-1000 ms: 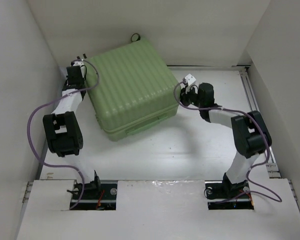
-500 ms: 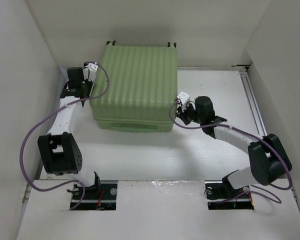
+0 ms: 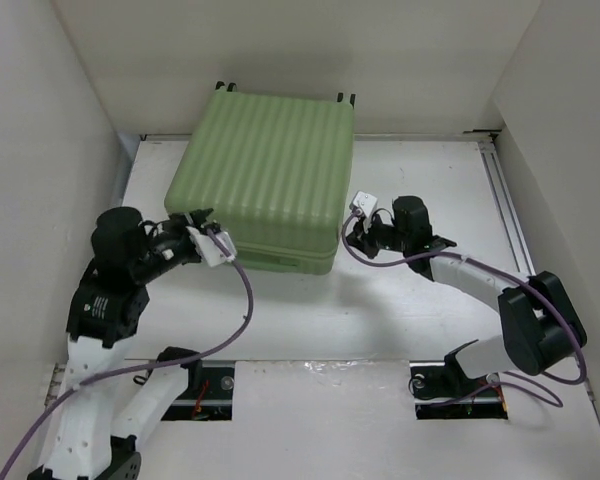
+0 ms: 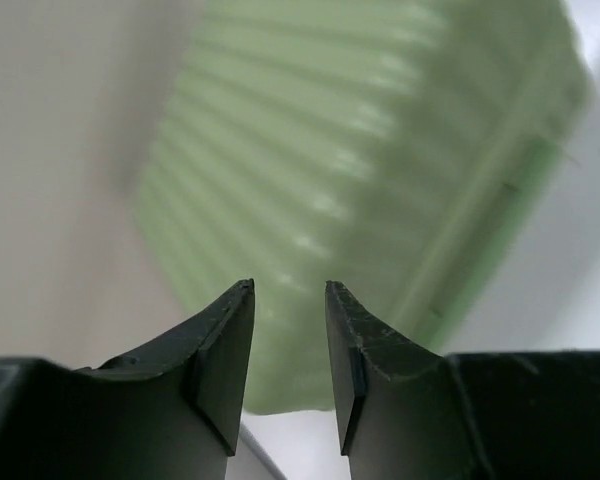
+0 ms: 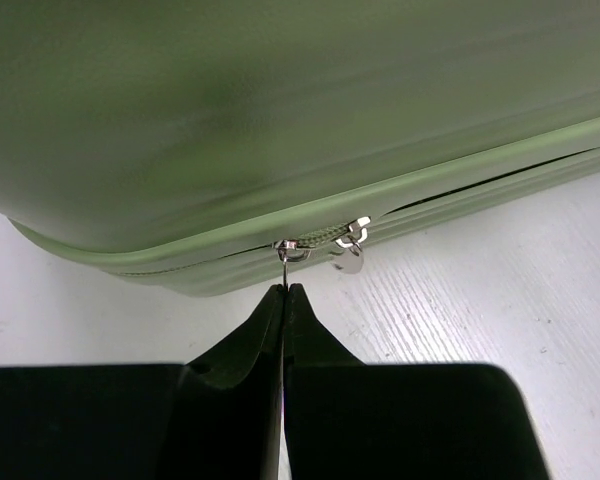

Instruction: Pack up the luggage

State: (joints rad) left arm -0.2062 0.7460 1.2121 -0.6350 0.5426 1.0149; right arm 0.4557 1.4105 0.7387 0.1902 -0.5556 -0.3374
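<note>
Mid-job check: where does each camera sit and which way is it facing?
Top external: overhead from behind, looking down on the luggage; left arm and right arm show.
Left wrist: faces the luggage's ribbed shell; left gripper open, empty.
Right wrist: low, facing its side; right gripper shut on the zipper pull.
Shared: all show the luggage.

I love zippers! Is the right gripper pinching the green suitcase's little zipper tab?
Yes, the right gripper is shut on the thin metal zipper tab hanging from the luggage seam.
</note>
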